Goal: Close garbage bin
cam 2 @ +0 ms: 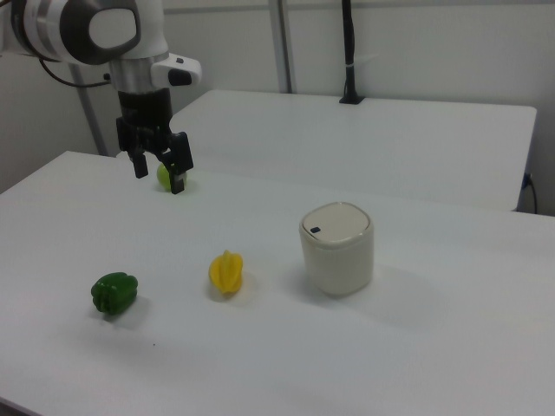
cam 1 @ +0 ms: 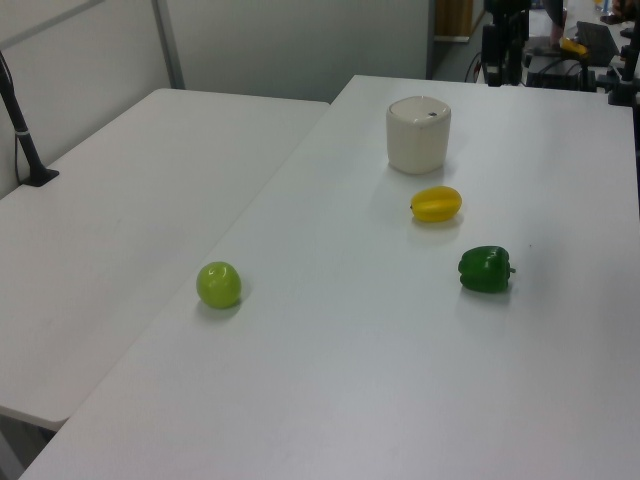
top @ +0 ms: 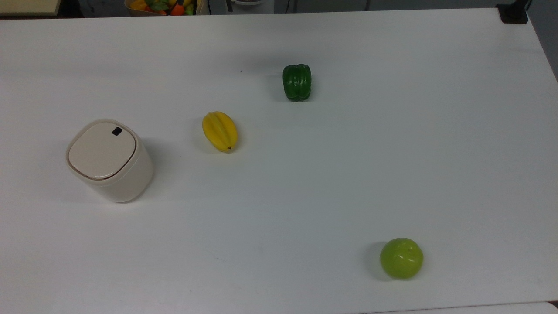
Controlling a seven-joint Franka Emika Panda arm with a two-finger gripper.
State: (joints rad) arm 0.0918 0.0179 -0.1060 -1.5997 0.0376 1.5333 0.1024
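Judging from how the lid (top: 101, 150) lies flush inside the rim of the garbage bin (top: 110, 160), the closing appears already done, so the step in hand is best finished by keeping the arm clear and not brushing the bin or the fruit on the way out. If the lid needed a final seat, a light downward press at its middle, away from the small black mark (top: 117, 131), would suit; a hard push might tip or slide the light plastic body. The gripper (cam 2: 158, 172) hangs high above the table (top: 331, 183) in the right view, its fingers apart and holding nothing, well apart from the bin. The bin stands upright toward the top view's left, with the yellow starfruit (top: 219, 131) near it on the top view's right, the green pepper (top: 297, 82) farther off, and the green apple (top: 401, 258) well apart. With the lid down, what the bin holds cannot be told.
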